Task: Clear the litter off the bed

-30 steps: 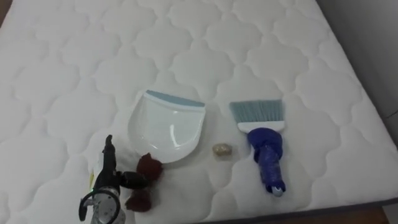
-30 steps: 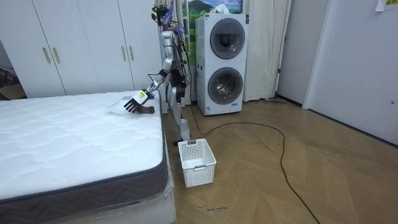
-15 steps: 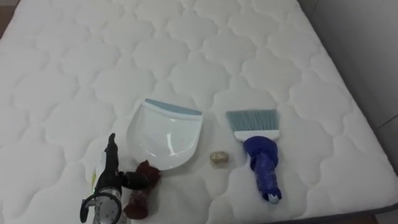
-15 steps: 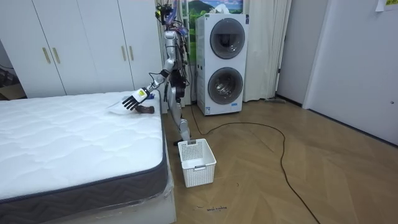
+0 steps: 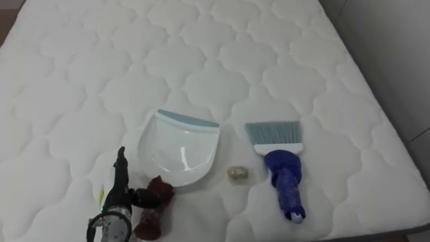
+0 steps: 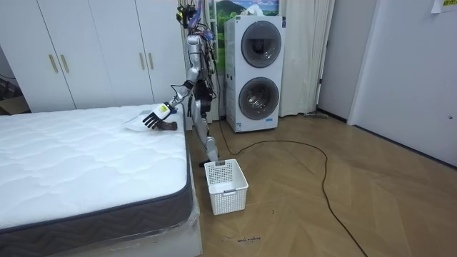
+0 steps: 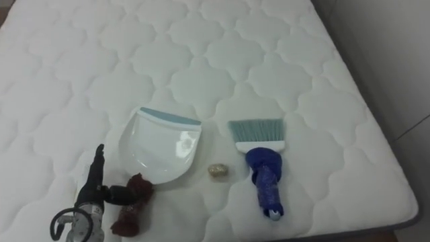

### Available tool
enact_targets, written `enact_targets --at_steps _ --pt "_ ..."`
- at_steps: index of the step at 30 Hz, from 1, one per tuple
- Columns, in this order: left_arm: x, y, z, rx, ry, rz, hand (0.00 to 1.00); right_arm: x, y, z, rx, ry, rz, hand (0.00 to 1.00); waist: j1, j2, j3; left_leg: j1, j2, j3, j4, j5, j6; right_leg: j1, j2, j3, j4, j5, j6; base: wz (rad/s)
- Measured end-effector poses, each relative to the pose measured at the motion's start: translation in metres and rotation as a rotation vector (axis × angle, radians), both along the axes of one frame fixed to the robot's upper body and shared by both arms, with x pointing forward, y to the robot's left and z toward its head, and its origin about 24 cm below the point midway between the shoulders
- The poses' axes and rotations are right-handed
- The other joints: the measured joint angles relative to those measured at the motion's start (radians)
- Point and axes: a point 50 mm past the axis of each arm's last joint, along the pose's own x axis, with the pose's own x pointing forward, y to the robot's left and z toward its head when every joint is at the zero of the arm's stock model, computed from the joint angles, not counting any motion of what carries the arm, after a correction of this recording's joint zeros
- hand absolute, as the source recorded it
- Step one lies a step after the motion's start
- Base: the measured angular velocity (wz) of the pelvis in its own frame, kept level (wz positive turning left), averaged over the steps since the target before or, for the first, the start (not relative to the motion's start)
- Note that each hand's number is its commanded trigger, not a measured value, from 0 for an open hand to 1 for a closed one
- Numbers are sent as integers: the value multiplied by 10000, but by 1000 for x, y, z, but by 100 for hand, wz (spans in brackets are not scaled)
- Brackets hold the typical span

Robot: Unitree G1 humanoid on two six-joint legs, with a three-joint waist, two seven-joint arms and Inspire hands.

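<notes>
Left eye view puts your left hand (image 5: 119,198) at lower left against the dark red handle (image 5: 156,202) of the dustpan (image 5: 178,148), grip impossible to tell, so a careless tug could skid the pan from the 1 scrap (image 5: 237,174) lying mid-frame on the mattress (image 5: 80,81) beside the brush (image 5: 282,168).

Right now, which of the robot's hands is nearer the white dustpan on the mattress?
Left. The left hand is just off the dustpan's near left corner, over the bed; the right arm is held at the robot's body, beside the bed.
</notes>
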Motion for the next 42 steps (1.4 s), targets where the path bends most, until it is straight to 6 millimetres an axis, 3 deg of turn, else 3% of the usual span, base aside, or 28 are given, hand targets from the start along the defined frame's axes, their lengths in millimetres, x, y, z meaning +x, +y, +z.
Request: enact_targets --at_steps 10,18,21,22,25,42 --pt "-20 7 -18 193 1324 168 0 0 -1 0 125 -15 -257 0 -58 20 12 -178 37 190 -2 0 0 -191 3 22 23 2 -3 -5" --pt "-13 2 -17 212 1435 66 0 7 -2 2 108 -104 -462 0 -108 66 79 -539 117 254 17 0 0 -747 -8 22 389 6 -11 -2" --pt "-13 -2 -19 98 1622 44 0 11 -2 2 87 -175 -469 0 -107 70 162 -672 130 361 104 0 0 -930 -43 -64 534 10 -18 -9" --pt "-12 -3 -19 78 1704 -50 0 13 -1 3 86 -181 -436 0 -104 59 234 -746 131 366 210 0 0 -976 -80 -196 575 9 -20 0" --pt "1 -6 -14 114 1534 -236 0 20 -2 4 30 -272 -317 0 -141 73 261 -1249 129 439 513 -1 2 -1440 -175 -280 796 14 -37 -1" --pt "24 -16 -4 127 964 -67 0 40 2 9 -337 -760 87 0 -232 93 275 -2629 143 425 1230 13 28 -2785 -278 -264 1427 42 -157 0"
